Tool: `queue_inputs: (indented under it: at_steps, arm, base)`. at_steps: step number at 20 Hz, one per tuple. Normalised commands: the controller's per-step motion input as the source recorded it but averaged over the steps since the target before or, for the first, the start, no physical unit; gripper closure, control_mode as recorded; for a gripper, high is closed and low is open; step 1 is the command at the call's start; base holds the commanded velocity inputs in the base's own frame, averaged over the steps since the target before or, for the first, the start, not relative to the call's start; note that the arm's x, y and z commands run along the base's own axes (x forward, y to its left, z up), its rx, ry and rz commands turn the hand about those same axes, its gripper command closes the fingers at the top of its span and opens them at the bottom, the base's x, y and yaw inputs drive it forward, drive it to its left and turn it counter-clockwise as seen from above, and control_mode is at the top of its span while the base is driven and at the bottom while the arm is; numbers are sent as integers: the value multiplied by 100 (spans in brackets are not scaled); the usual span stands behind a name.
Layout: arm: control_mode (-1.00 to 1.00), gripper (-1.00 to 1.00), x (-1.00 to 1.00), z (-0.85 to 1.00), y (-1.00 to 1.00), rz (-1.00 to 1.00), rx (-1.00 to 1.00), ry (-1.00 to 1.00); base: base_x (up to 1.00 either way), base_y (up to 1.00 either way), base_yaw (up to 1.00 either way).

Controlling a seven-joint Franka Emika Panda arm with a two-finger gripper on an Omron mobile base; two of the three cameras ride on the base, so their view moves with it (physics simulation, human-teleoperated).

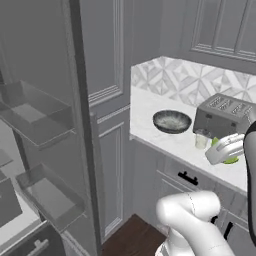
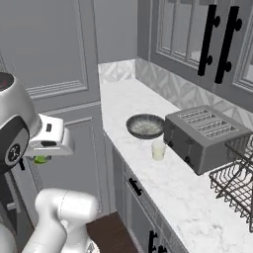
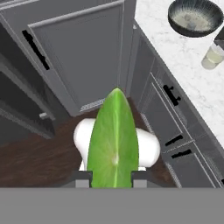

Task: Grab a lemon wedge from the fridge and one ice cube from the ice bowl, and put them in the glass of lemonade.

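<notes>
Gripping the lemon wedge (image 3: pixel 113 140) between both fingertips (image 3: pixel 82 178), with the gripper (image 3: pixel 111 179) clenched on it and hanging over the dark wood floor (image 3: pixel 30 157) in front of the cabinets (image 3: pixel 170 118). Sitting well apart on the marble counter (image 2: pixel 163 173): ice bowl (image 2: pixel 145 126), with the glass of lemonade (image 2: pixel 158 149) just near of it, beside the toaster (image 2: pixel 207 136). Standing open at far left, seemingly, the fridge (image 1: pixel 40 125), its clear shelves showing.
</notes>
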Motion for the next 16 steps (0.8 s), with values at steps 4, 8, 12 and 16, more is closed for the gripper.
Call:
queue_inputs:
  at_steps: [4, 8, 12, 16]
  arm:
    - [100, 100, 0, 0, 0, 0, 0, 0]
    - [100, 100, 0, 0, 0, 0, 0, 0]
    - [100, 100, 0, 0, 0, 0, 0, 0]
    - [100, 100, 0, 0, 0, 0, 0, 0]
  base:
    - [99, 4, -29]
    - [49, -38, -41]
    - [3, -70, -44]
    - [18, -46, -29]
